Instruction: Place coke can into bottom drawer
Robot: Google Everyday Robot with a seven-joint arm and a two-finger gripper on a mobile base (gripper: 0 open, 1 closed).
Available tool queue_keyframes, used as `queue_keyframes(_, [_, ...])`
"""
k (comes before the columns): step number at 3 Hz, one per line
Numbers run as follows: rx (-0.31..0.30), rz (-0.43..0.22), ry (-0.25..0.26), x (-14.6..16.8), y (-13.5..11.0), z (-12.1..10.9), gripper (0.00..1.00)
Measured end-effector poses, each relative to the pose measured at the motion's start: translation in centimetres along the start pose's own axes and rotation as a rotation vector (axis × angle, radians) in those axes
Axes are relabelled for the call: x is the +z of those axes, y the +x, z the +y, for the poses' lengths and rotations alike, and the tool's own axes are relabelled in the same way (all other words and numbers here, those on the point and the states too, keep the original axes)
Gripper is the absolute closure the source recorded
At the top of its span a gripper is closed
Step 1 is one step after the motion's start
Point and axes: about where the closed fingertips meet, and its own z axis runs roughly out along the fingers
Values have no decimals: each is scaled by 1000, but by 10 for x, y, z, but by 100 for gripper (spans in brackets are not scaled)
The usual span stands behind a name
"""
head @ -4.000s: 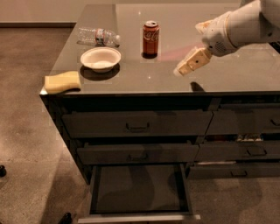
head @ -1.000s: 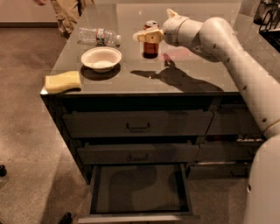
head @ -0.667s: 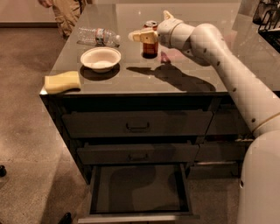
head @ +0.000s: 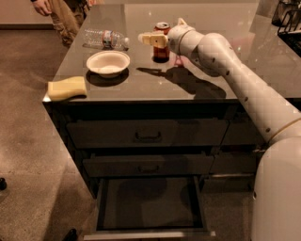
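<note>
The coke can (head: 161, 52) is a small red can with a silver top. It stands upright on the dark counter (head: 141, 89), near the back and to the right of the bowl. My gripper (head: 153, 38) reaches in from the right at the can's upper half and covers part of its front. The can still rests on the counter. The bottom drawer (head: 150, 203) is pulled open below the counter's front, with a flat dark inside and a pale front edge (head: 150, 233). Nothing lies in it.
A clear plastic water bottle (head: 106, 38) lies at the back left. A white bowl (head: 108, 62) and a yellow sponge (head: 67, 88) sit left of the can. Two shut drawer fronts (head: 148, 135) are above the open drawer. A person (head: 61, 12) stands at the far left.
My arm has swung from the right side of the counter leftward to the can. Over the last second the gripper has settled slightly further left along the can.
</note>
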Motion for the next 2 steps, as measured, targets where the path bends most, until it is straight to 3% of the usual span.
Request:
queue_keyframes(1, [43, -1, 30, -3, 7, -8, 19])
queue_keyframes(2, [69, -1, 26, -3, 9, -10, 42])
